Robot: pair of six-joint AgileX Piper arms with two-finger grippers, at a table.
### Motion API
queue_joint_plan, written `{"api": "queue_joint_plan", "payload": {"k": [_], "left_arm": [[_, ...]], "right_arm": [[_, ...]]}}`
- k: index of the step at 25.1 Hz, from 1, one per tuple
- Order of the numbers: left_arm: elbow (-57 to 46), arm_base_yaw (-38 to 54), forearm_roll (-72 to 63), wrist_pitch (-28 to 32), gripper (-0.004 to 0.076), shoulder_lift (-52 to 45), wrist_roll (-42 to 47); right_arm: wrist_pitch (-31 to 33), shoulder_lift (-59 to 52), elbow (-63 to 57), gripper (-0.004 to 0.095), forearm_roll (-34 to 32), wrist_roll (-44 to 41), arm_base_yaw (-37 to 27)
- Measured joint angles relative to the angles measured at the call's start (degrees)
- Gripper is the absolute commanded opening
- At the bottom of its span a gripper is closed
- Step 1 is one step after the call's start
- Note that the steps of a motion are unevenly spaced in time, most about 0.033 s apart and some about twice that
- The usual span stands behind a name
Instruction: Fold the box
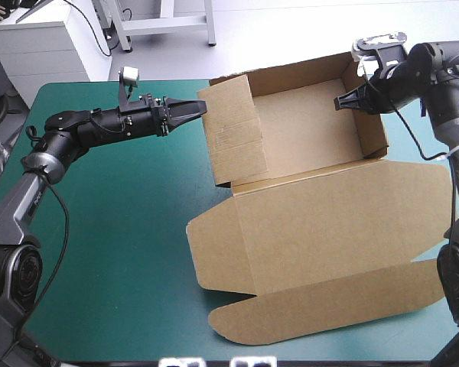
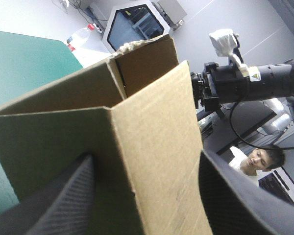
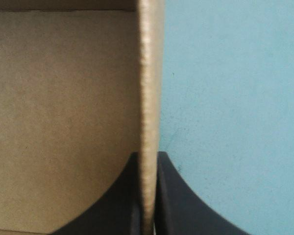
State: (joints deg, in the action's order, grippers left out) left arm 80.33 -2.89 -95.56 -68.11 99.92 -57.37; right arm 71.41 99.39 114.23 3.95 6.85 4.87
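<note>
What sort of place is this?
Probably a robot test lab: one table with a teal-green cover, a half-folded brown box on it, the right gripper pinching one wall and the left gripper open at the opposite wall.

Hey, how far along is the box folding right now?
Done: the box is an open tray with its walls raised. In hand: the right gripper is shut on the right wall, and the left gripper is open, its fingers straddling the left wall at a corner. Left: the lid lies flat on the teal-green cover, flaps spread, and the walls may need tucking.
</note>
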Motion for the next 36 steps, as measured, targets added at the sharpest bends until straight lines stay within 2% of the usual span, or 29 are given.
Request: {"api": "queue_joint_plan", "payload": {"k": [10, 14, 17, 23, 28, 36], "left_arm": [[1.77, -0.89, 11.69, 2.46, 0.0463, -0.78, 12.21], [8.38, -4.89, 21.11, 5.74, 0.0462, -0.91, 20.06], [11.6, -7.06, 28.98, 8.13, 0.0462, -0.96, 26.19], [14.53, -10.59, 40.27, 12.3, 0.0462, -0.96, 37.57], [14.7, -11.96, 50.46, 13.21, 0.0459, -0.96, 45.48], [14.81, -12.22, 54.04, 14.87, 0.0436, -0.96, 49.15]], "right_arm": [[0.0, 0.0, 0.0, -0.0013, -0.47, 0.1, 0.36], [0.0, 0.28, 0.0, -0.0014, -8.4, -3.47, 4.65], [0.0, 0.56, 0.0, -0.0014, -9.91, -4.92, 6.38], [-0.07, 0.56, 0.0, -0.0014, -10.87, -6.85, 7.55], [-0.39, 0.61, 0.0, -0.0014, -10.65, -6.85, 8.3], [-0.97, 1.03, 0.0, -0.0014, -8.67, -7.22, 9.05]]}}
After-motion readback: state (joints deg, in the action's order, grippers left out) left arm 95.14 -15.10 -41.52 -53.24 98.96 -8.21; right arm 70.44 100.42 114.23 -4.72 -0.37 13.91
